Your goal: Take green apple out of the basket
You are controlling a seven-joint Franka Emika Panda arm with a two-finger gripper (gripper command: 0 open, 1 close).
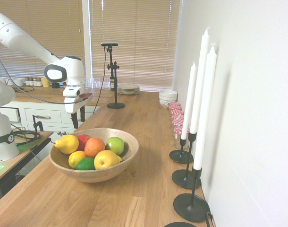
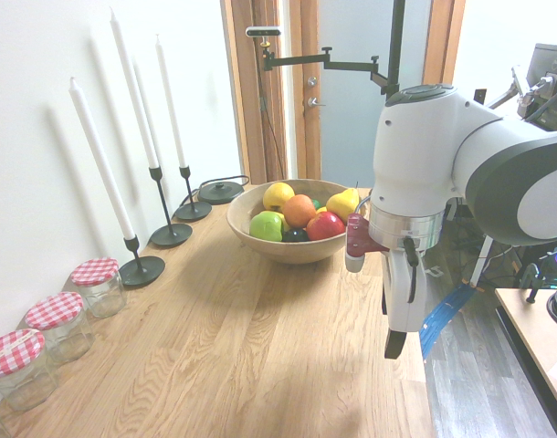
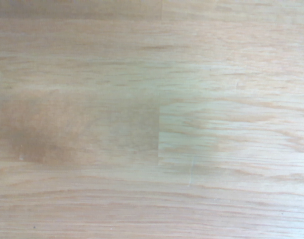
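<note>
The green apple (image 1: pixel 115 145) (image 2: pixel 267 225) lies in the basket (image 1: pixel 127 158) (image 2: pixel 292 253), a wide tan wooden bowl, on the side toward the wall with the candles. An orange, a red apple, yellow lemons, a yellow pear and a small dark green fruit lie around it. My gripper (image 1: pixel 78 118) (image 2: pixel 404 315) hangs over the wooden counter near its outer edge, well apart from the basket. It points down, open, with nothing between its fingers. The wrist view shows only bare counter wood.
Three tall white candles in black holders (image 1: pixel 191 205) (image 2: pixel 141 269) line the wall beside the basket. Glass jars with red chequered lids (image 2: pixel 96 274) (image 1: pixel 178 120) stand further along it. Stacked plates (image 1: pixel 128 88) and white bowls (image 1: pixel 168 97) sit at the counter's far end.
</note>
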